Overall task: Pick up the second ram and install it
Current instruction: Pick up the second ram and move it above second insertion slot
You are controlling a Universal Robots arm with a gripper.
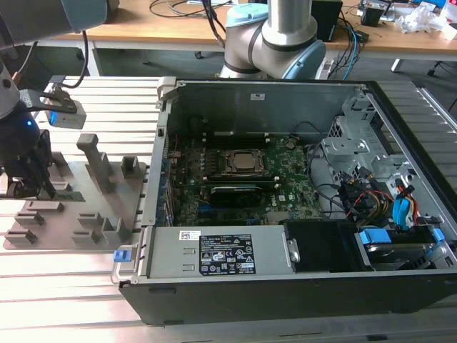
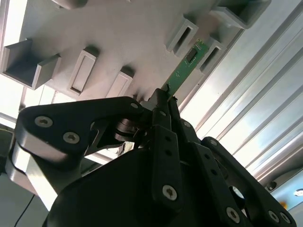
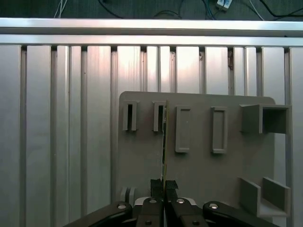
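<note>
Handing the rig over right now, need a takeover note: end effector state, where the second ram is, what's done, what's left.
End effector: shut on the second ram, gripping one end edge-on, over the grey holder plate at the exterior view's left.
Second ram: its far end sits at one of the plate's slots; I cannot tell whether it has lifted clear.
Done: the ram is grasped.
Left: the ram is not yet at the open computer case, and so not seated on the motherboard. The case stands to the exterior view's right of the plate.

fixture plate (image 3: 199, 175): matt plastic | table (image 3: 61, 118): ribbed shiny metal | claw (image 3: 164, 183): matt black
</note>
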